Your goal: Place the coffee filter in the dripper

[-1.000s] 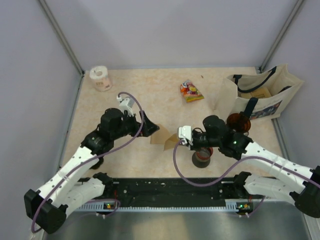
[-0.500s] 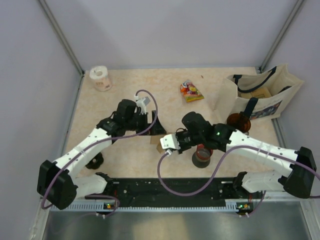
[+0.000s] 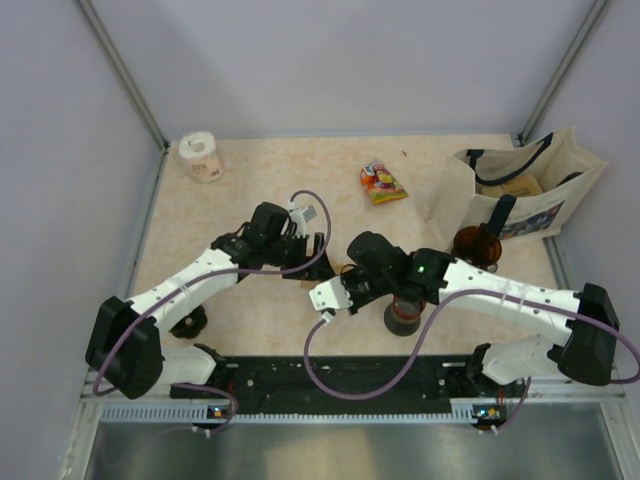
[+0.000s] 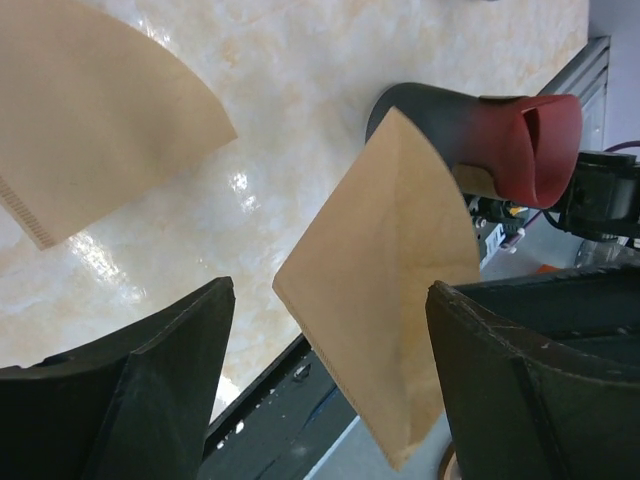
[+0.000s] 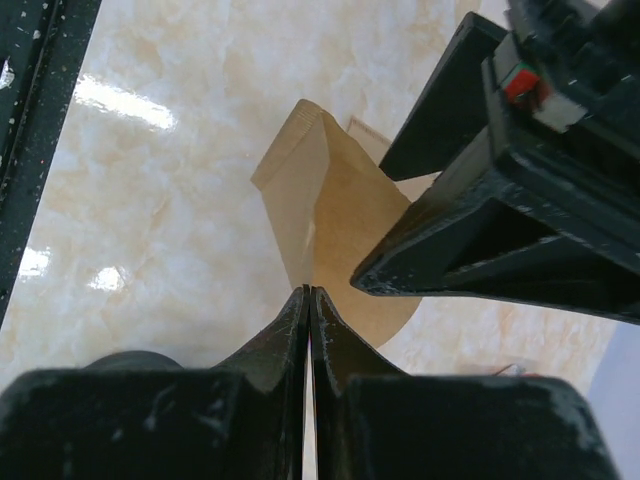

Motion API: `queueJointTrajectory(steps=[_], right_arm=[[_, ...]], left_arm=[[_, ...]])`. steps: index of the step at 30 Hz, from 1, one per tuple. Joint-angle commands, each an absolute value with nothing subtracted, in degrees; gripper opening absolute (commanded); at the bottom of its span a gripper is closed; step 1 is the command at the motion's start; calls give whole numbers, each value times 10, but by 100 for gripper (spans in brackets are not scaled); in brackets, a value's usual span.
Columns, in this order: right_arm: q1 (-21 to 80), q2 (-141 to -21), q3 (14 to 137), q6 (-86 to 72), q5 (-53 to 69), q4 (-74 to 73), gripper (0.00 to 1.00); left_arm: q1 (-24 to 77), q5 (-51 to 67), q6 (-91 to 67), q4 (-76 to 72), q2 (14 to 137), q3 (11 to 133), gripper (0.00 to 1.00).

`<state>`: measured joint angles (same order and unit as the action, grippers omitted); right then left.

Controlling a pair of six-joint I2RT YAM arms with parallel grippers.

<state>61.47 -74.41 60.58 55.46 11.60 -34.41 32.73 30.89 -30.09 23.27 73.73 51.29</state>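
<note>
A brown paper coffee filter (image 4: pixel 385 290) hangs in the air between the open fingers of my left gripper (image 4: pixel 330 290). My right gripper (image 5: pixel 308 292) is shut on the lower edge of this filter (image 5: pixel 340 210). In the top view both grippers meet mid-table, left (image 3: pixel 318 255) and right (image 3: pixel 345 275), and largely hide the filter. The orange-brown dripper (image 3: pixel 476 243) stands to the right by the bag, apart from both grippers. A second filter (image 4: pixel 90 110) lies flat on the table.
A black cup with a red rim (image 3: pixel 404 312) stands under my right arm and shows in the left wrist view (image 4: pixel 480 135). A tote bag (image 3: pixel 520 190) is at the back right, a snack packet (image 3: pixel 382 183) at the back middle, a paper roll (image 3: pixel 203 156) at the back left.
My right gripper swung left from beside the black cup, already holding the filter. My left gripper moved right, toward the table's middle, bringing its open fingers around the filter.
</note>
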Motion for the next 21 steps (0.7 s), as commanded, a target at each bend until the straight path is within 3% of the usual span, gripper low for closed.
queueJointTrajectory(steps=[1, 3, 8, 11, 17, 21], right_arm=[[633, -738, 649, 575, 104, -352, 0], [637, -737, 647, 577, 104, -352, 0], [642, -740, 647, 578, 102, -352, 0], [644, -737, 643, 561, 103, -359, 0], [648, -711, 606, 521, 105, -359, 0], [647, -690, 581, 505, 132, -359, 0]], left_arm=[[336, 305, -280, 236, 751, 527, 81], [337, 308, -280, 236, 756, 530, 76], [343, 336, -264, 243, 767, 544, 39], [344, 289, -254, 261, 766, 554, 23], [343, 190, -241, 279, 751, 567, 0], [343, 166, -239, 271, 736, 575, 0]])
